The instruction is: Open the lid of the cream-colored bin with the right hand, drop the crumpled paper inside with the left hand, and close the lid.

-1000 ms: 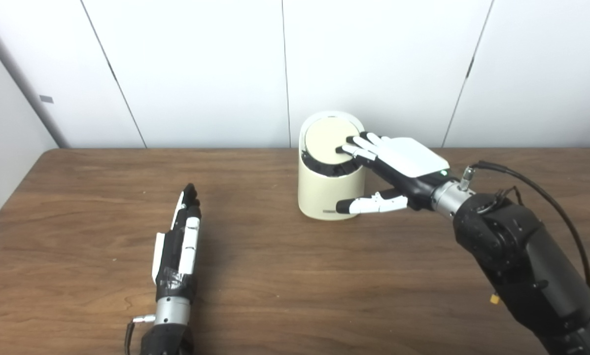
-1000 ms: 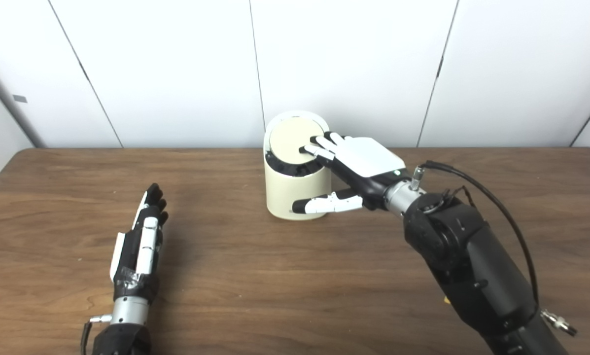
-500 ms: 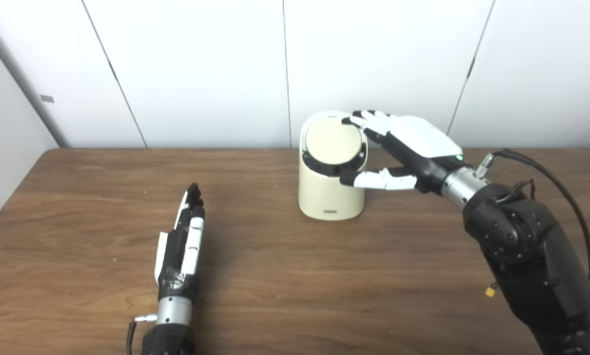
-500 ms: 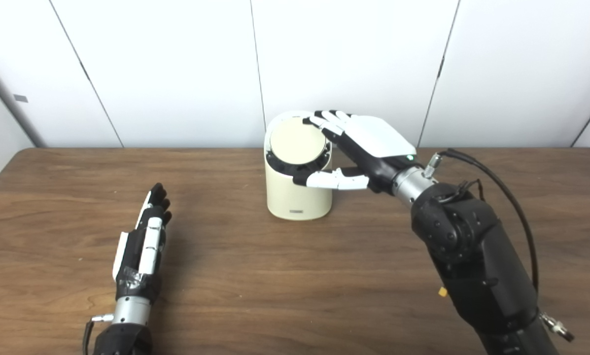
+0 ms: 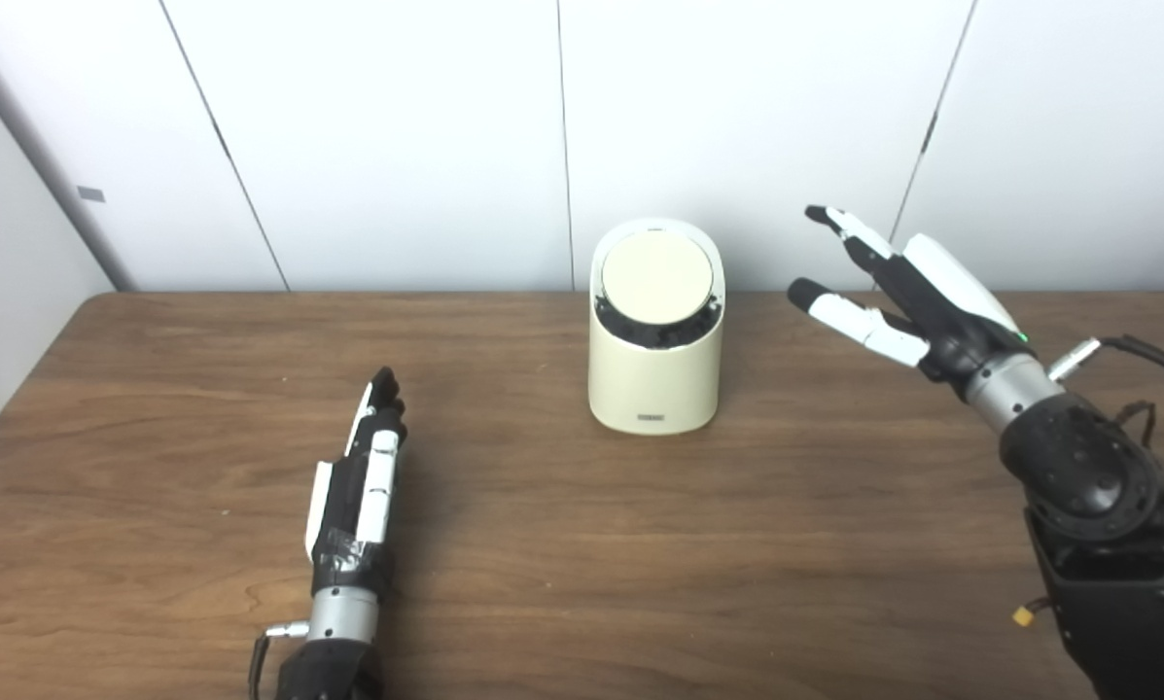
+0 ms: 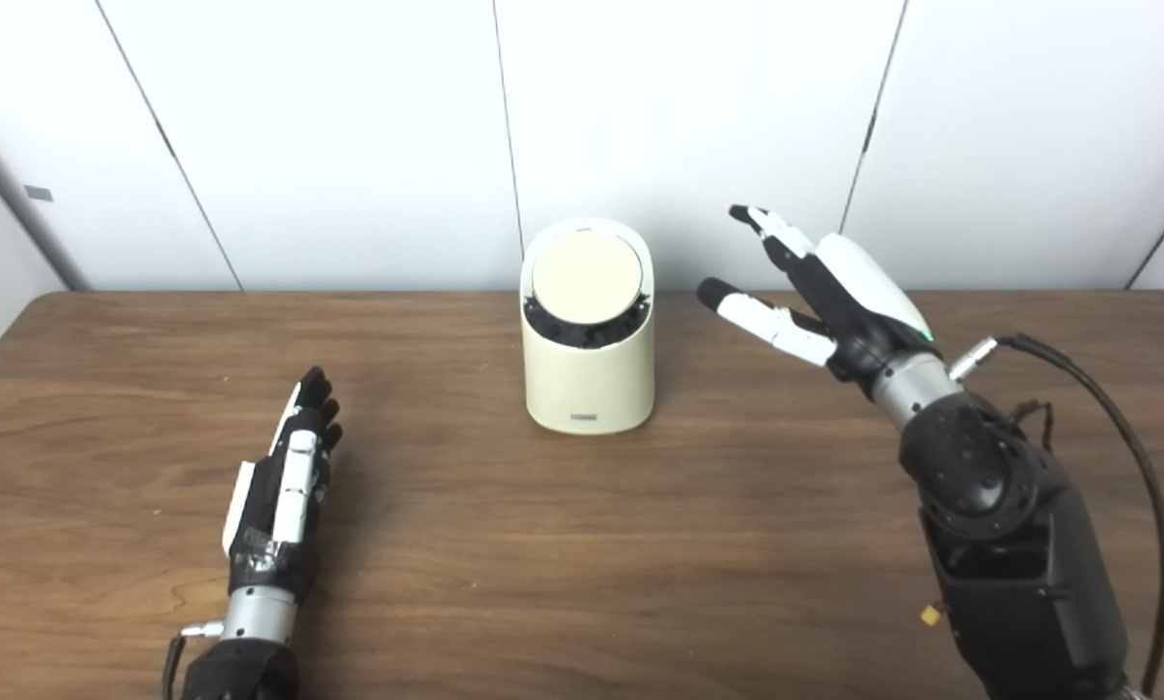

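The cream-colored bin (image 5: 653, 365) stands upright at the back middle of the wooden table (image 5: 562, 544). Its round lid (image 5: 656, 277) lies closed in the slanted top. My right hand (image 5: 907, 292) hovers to the right of the bin, apart from it, with fingers spread and nothing in it. My left hand (image 5: 363, 476) hovers edge-down above the table at the left front, fingers straight and empty. No crumpled paper shows in either view.
White wall panels (image 5: 397, 136) stand right behind the table's back edge, close to the bin. A cable (image 6: 1107, 408) loops off my right forearm. The table's brown surface stretches between the two arms.
My right hand has lifted off the bin's lid and drawn away to the right. The lid, flush under the fingers before, still lies flush. The left hand has stayed put.
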You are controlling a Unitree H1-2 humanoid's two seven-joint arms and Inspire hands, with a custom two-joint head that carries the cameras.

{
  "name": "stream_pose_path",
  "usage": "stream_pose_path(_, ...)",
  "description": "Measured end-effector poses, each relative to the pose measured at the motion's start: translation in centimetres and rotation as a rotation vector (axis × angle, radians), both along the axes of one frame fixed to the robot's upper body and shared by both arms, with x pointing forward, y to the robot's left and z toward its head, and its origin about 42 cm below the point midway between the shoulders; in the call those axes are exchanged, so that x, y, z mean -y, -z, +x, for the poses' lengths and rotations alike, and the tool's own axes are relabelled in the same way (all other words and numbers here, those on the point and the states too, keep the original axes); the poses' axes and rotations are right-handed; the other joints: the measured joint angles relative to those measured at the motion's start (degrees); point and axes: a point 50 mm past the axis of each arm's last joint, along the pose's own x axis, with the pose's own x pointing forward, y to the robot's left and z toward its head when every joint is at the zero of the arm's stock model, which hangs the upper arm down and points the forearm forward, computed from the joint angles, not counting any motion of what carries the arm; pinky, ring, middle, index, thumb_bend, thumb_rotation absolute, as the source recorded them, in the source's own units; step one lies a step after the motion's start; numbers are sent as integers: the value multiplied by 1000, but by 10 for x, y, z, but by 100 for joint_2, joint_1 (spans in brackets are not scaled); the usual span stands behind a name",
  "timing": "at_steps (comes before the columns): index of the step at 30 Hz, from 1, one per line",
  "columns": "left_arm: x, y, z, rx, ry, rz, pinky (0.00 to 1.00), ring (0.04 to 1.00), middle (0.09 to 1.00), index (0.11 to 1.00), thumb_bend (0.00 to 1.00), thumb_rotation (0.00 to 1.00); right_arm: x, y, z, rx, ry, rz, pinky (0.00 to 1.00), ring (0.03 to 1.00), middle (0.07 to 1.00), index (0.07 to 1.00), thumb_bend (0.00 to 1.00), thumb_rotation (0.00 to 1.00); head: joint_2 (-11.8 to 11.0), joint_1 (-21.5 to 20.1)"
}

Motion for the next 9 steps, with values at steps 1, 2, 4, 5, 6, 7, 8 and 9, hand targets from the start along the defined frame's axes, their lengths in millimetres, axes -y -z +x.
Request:
stream_pose_path(1, 0, 0, 0, -4, -1, 0, 993, 1000, 1000, 1000, 447, 903, 4, 5, -2, -12, 6, 14, 926, 960, 958, 930, 569, 1000, 9, -17)
stream_pose_path(2, 0, 0, -1, -9, -1, -1, 992, 1000, 1000, 1000, 444, 905, 8, 8, -4, -22, 9, 31, 920, 957, 955, 923, 581, 1000, 17, -26)
stream_pose_path(4, -1, 1, -1, -22, -2, -3, 997, 1000, 1000, 1000, 449, 908, 16, 16, -5, -41, 24, 90, 932, 963, 959, 924, 583, 1000, 44, -35)
stream_pose_path(5, -1, 1, -2, -23, -2, -4, 998, 1000, 1000, 1000, 448, 917, 20, 20, -4, -51, 35, 134, 942, 970, 964, 928, 593, 1000, 53, -53)
stream_pose_path(6, -1, 0, -2, -24, -2, -5, 1000, 998, 1000, 1000, 446, 924, 24, 25, -3, -64, 47, 186, 952, 976, 971, 929, 610, 1000, 70, -53)
stream_pose_path(7, -1, 0, -2, -26, -2, -6, 1000, 998, 1000, 1000, 445, 932, 27, 29, -4, -77, 54, 235, 968, 988, 983, 935, 608, 1000, 88, -61)
stream_pose_path(8, -1, 1, -3, -27, -1, -6, 1000, 999, 1000, 1000, 443, 941, 29, 33, -6, -94, 51, 295, 984, 994, 992, 936, 601, 1000, 97, -79)
stream_pose_path(9, -1, 1, -3, -27, -1, -7, 1000, 1000, 1000, 1000, 445, 947, 29, 37, -8, -107, 47, 351, 994, 998, 997, 942, 592, 1000, 114, -88)
